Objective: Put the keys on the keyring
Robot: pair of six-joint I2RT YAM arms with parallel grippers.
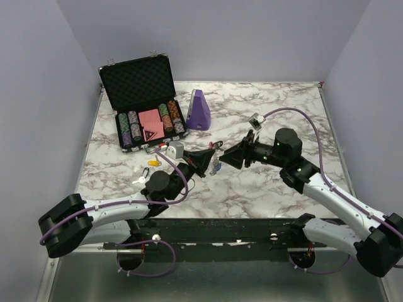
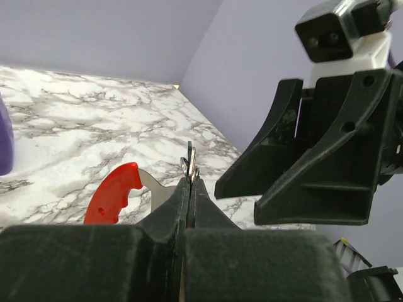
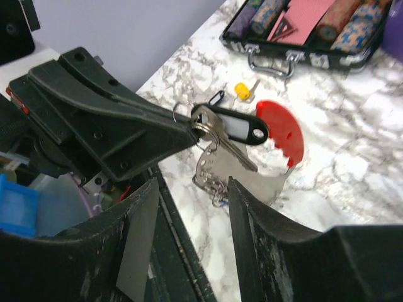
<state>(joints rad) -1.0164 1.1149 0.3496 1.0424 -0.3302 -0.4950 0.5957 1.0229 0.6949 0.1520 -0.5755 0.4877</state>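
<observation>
Keyring (image 3: pixel 280 129) apparently clamped in left pincer (image 3: pixel 182 124), right pincer (image 3: pixel 192 185) apart, chips (image 1: pixel 130 129) in open case (image 1: pixel 138 78)

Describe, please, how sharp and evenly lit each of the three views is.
Top external view: soft, even light, the table sharp, shadows faint. Left wrist view: the left gripper is a dark, blurry mass in front; the keyring beyond is clearer. Right wrist view: the right gripper near the lens is soft, the black-tagged key crisp.
</observation>
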